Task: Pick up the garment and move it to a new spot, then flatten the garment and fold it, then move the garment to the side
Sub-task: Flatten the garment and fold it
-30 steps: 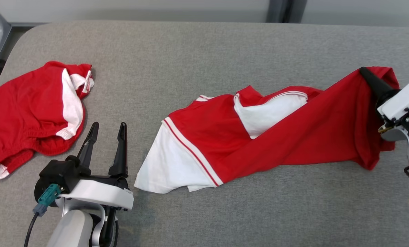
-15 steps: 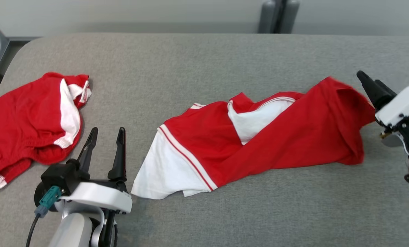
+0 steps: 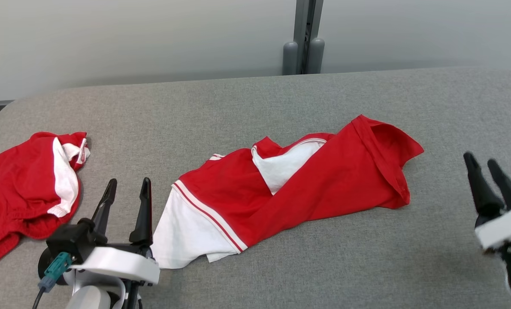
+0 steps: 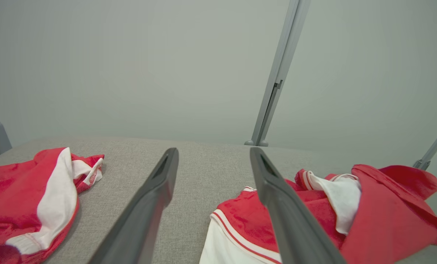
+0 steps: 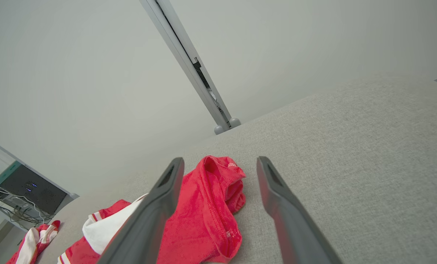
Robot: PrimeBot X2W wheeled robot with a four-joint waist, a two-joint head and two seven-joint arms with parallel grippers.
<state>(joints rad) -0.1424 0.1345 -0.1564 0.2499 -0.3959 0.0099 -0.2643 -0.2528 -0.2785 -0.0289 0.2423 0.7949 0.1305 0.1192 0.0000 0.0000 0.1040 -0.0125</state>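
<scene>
Head view is showing both of the robot's pincers raised well above the near edge of a grey padded table [image 3: 246, 103], fingers pointing away from the robot. Nearest, the left pincer [image 3: 128, 182] is standing spread and empty, while the right pincer [image 3: 479, 159] is likewise gaping with nothing between its fingers.

A red-and-white shirt [image 3: 324, 180] is lying rumpled between the two. Its white panel is sitting just to the right of the left pincer, and its open red end is resting off to the left of the right pincer, clear of the tips. Judging by that layout, the shirt is sitting at its new spot and awaiting flattening, with a pincer near each end to draw it out.

A second red garment [image 3: 19, 201] is bunching to the left of the left pincer, apart from the shirt and apparently out of play. Farthest off, a grey post [image 3: 302, 38] is rising against a pale wall.

Much is proving hard to read. Overlapping layers are hiding the shirt's true outline, so sleeve, collar and hem are hard to tell apart. The left pincer's white housing is appearing right beside the nearest white corner, and contact there cannot be judged. The frame is cutting off the right pincer's wrist and the second garment's left side.
</scene>
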